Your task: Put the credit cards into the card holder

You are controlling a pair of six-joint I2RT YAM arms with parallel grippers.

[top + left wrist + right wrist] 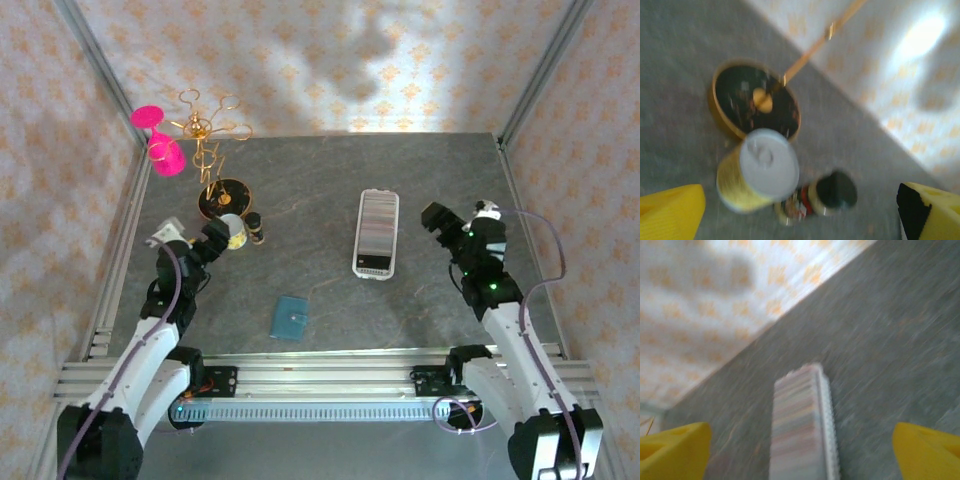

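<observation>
Though light and stiff, the thin whitish-grey plastic credit cards look slick — the right gripper, spread at their three o'clock, should pinch one card's faces.

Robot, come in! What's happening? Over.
Left gripper open, right gripper open, both empty. Credit cards untouched in white tray, card holder apart. Yellow can by left gripper.

left arm: extended forward, elbow bent
left gripper: jaws wide apart (yellow fingers at both edges of wrist view), empty
right arm: extended forward, angled inward
right gripper: jaws spread, empty
</observation>
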